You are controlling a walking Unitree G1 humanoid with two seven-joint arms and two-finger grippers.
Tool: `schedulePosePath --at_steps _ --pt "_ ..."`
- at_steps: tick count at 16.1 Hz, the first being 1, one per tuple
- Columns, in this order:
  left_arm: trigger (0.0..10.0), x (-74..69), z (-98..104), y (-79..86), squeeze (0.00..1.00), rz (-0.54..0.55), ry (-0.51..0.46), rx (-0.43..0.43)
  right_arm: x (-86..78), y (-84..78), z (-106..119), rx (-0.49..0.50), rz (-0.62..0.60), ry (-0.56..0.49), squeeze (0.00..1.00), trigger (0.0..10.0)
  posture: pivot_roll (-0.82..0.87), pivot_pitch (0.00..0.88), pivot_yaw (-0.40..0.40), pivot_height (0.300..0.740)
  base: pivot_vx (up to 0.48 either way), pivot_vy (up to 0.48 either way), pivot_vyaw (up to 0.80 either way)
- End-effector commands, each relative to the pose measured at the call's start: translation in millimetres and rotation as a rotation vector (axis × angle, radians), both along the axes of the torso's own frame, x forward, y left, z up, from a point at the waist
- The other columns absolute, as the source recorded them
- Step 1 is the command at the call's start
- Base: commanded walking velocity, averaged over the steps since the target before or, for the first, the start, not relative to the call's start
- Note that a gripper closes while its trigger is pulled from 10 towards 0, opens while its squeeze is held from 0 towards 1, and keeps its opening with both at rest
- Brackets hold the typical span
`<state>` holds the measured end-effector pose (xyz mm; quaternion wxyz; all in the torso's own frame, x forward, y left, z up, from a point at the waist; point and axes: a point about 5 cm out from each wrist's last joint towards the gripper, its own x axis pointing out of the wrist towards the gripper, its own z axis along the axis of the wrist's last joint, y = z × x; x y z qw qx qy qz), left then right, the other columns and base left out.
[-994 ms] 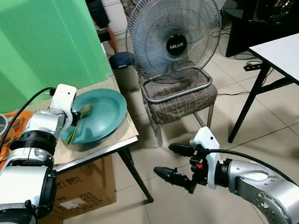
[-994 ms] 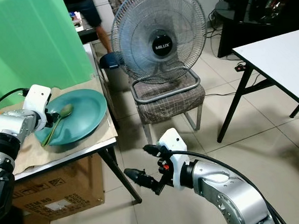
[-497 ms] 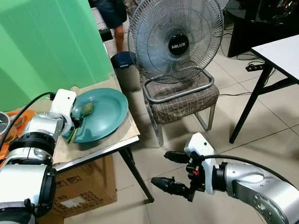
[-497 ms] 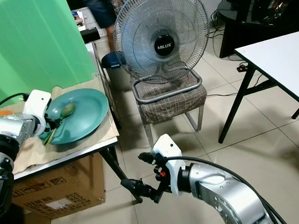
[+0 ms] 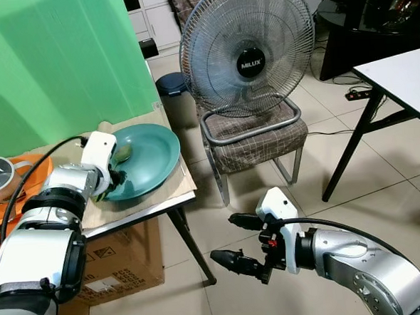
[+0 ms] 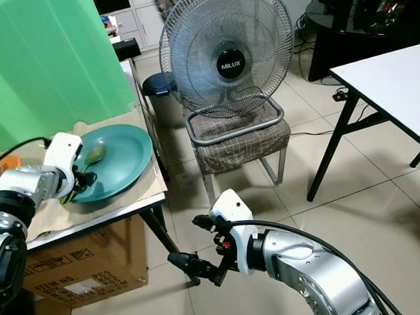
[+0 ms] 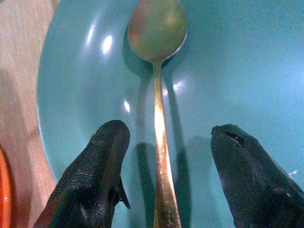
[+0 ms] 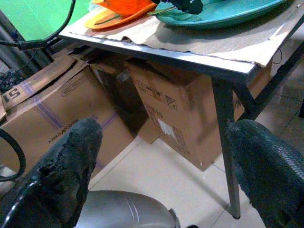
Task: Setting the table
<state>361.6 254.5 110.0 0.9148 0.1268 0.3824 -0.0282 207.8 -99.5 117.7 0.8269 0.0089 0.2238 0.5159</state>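
Nearest, the right end effector [image 5: 235, 239] hangs released high over the floor, drifted slightly left since a second ago. Farther off, the left end effector [image 7: 164, 156] has slid down to straddle, unclenched, the spoon [image 7: 158, 95] in the teal plate [image 5: 153, 157] on the tabletop [image 5: 138, 208], so a pinch looks imminent. The spoon's long axis runs along the fingers, bowl pointing away from the wrist.

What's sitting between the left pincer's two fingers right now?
The spoon: its handle runs up the gap between the open left pincer's fingers, untouched by either, lying in the teal plate. The left wrist view shows it.
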Motion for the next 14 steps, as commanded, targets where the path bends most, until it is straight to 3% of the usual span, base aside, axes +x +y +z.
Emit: schedulePosePath --at_steps 1,3,14 --pt "2.1 1.0 2.5 1.6 0.00 0.010 -0.013 -0.012 -0.1 2.3 2.8 0.002 0.011 -0.012 0.00 10.0 -0.05 0.000 0.146 0.740 0.000 0.000 0.00" --pt "0.1 0.6 0.3 1.1 0.00 0.021 -0.023 -0.021 0.7 3.0 3.2 -0.002 0.015 -0.015 0.00 10.0 -0.05 0.000 0.143 0.740 0.000 0.000 0.00" --pt "0.0 -3.7 -6.6 4.3 0.00 0.047 -0.005 -0.012 -0.9 2.9 4.5 0.003 0.034 -0.007 0.00 10.0 -0.05 0.000 0.142 0.740 0.000 0.000 0.00"
